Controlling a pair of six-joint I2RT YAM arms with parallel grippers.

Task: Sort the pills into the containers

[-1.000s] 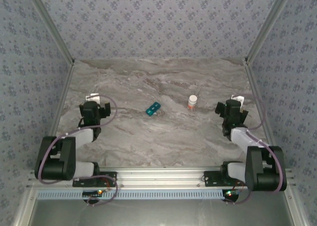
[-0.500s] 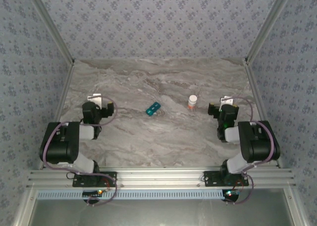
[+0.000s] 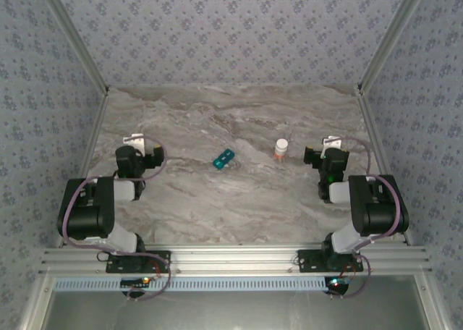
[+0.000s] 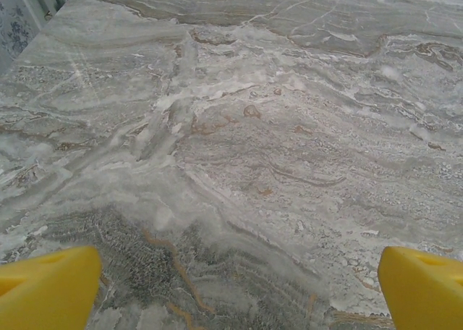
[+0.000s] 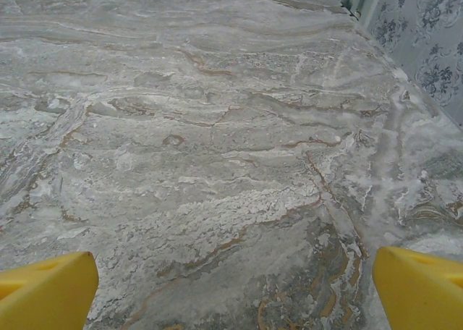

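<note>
The teal pill box [image 3: 224, 158] lies flat on the marbled tabletop [image 3: 217, 207] just left of centre in the overhead view. It is turned at a slant, with the amber bottle [image 3: 281, 150] standing upright well apart to its right. The box looks like thin moulded plastic: probably very light, stiff and smooth-skinned. It would likely skate across the polished stone at a nudge rather than sit firm. The best hold is probably across its narrow width, on the two long side walls near the middle of the row, so that it neither pivots nor tips. Squeezing should be gentle, since little hinged lids can pop or flex; whether the lids are open or shut is too small to tell. The left gripper [image 3: 136, 140] sits in the left-middle of the overhead view and the right gripper [image 3: 330, 143] in the right-middle, both clear of the box. In each wrist view the yellow fingertips [image 4: 43, 290] stand wide apart over bare stone, clasping nothing.
</note>
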